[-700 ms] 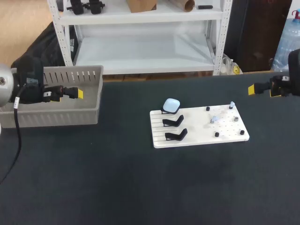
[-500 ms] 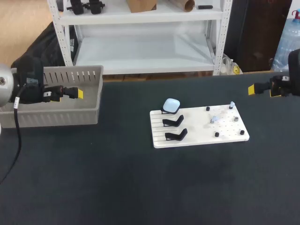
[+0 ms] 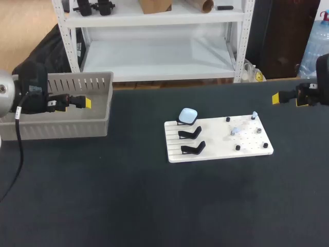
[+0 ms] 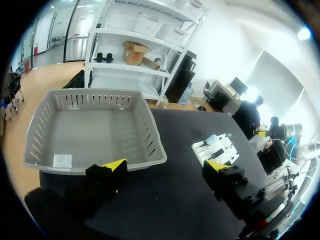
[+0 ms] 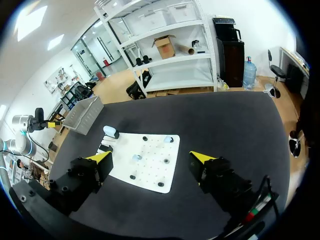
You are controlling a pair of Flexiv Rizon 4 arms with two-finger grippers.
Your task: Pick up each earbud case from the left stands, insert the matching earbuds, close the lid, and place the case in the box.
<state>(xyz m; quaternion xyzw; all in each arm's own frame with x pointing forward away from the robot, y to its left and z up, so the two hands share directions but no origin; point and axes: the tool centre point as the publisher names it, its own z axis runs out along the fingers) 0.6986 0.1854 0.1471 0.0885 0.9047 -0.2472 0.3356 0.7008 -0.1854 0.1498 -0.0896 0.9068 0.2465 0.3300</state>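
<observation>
Nothing looks picked yet: the one pale earbud case sits on the far stand of the white board, with two black stands just beside it bare. The left gripper hangs spread and empty by the grey box, the right gripper likewise spread, well off to the side. I'd come down square over the case and pinch its sides gently, so it lifts without tipping

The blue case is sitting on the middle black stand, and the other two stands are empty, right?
Not quite. The blue case sits on the farthest stand, not the middle one, as the head view shows. The middle stand and the nearest stand are the two empty ones.
</observation>
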